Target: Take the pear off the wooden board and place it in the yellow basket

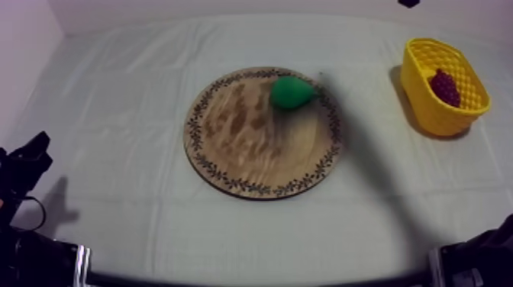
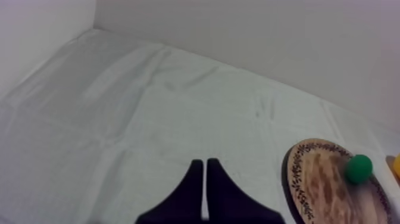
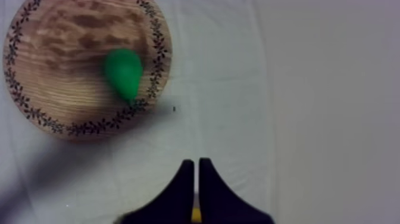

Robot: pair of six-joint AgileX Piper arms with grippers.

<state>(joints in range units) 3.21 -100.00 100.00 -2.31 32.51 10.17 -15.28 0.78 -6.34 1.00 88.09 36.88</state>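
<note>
A green pear point(image 1: 292, 92) lies on the round wooden board point(image 1: 244, 145), close to its far right rim. The yellow basket point(image 1: 429, 103) stands at the far right of the table, apart from the board. My left gripper point(image 2: 204, 162) is shut on nothing, its fingers together as a wedge over bare cloth; the board point(image 2: 324, 184) and pear point(image 2: 359, 168) lie well off to its side. My right gripper point(image 3: 196, 161) is also shut and holds nothing, hanging over the cloth just off the board point(image 3: 65, 71), a short way from the pear point(image 3: 124, 71).
A dark red bunch of grapes point(image 1: 445, 86) lies inside the basket. My left arm point(image 1: 27, 164) rests low at the left side and my right arm point(image 1: 481, 256) is raised at the right. Cloth surrounds the board on all sides; a wall runs behind the table.
</note>
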